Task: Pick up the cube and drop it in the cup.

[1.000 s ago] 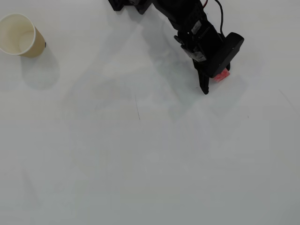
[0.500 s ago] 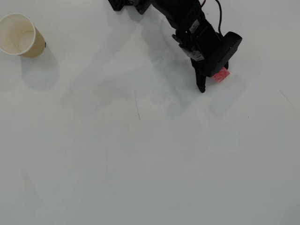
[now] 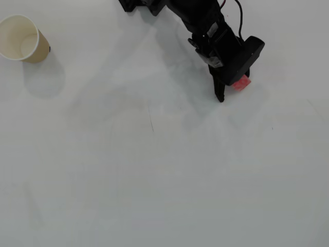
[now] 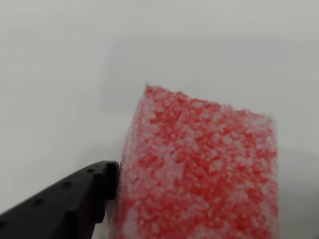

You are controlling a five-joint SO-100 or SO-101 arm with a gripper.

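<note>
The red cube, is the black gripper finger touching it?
Touching. In the wrist view, the black finger has its tip pressed against the left side of the red cube, with no gap visible between them.

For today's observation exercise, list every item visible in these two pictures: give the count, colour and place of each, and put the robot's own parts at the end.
cup: one, cream-white inside and tan outside, upright at the upper left of the overhead view, empty as far as can be seen.
cube: one, red with whitish speckles, upper right of the overhead view, mostly hidden under the arm; it fills the wrist view.
table: one, white, bare surface under everything.
arm: one, black, reaching in from the top edge of the overhead view.
pincer: one, black, at the cube; in the wrist view one finger touches the cube's left side, the other finger is out of view.
</note>
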